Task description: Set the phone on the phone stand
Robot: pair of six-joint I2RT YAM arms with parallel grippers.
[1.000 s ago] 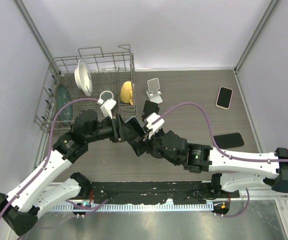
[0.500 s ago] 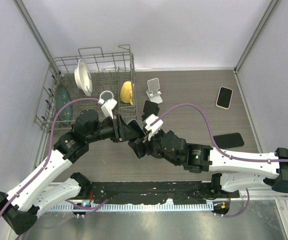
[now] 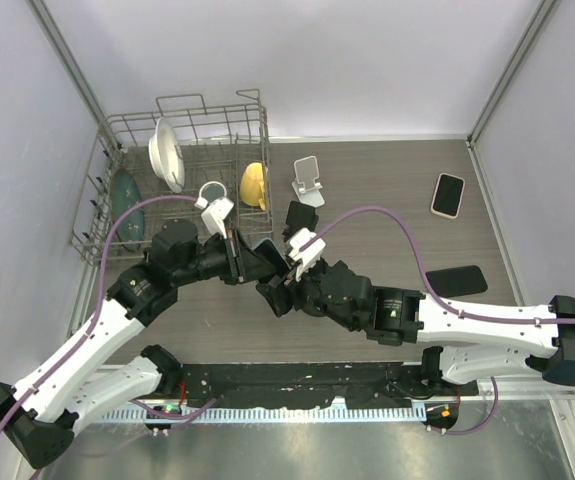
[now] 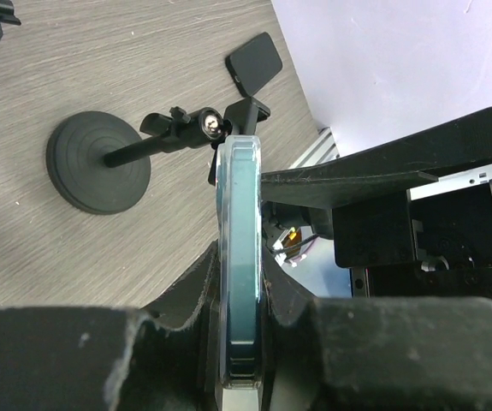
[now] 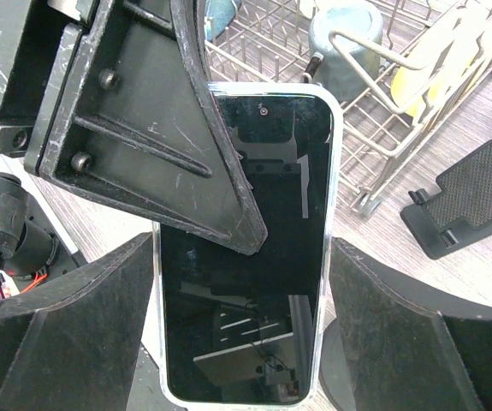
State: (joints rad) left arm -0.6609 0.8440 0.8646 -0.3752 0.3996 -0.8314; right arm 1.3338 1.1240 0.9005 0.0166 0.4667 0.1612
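Both arms meet mid-table, sharing one phone!

The left arm reaches in from the rack side and the right arm stretches across from the right. The left gripper pinches the phone flat across its faces. The right gripper stands wide, its fingers against the phone's long edges. The phone hangs on edge above the table, near the round-based black phone stand.

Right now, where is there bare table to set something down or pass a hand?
Bare: far strip between white stand and cased phone; near-left wood between dish rack and base rail. Crowded: centre, left gripper and right gripper on the held phone beside the black stand.
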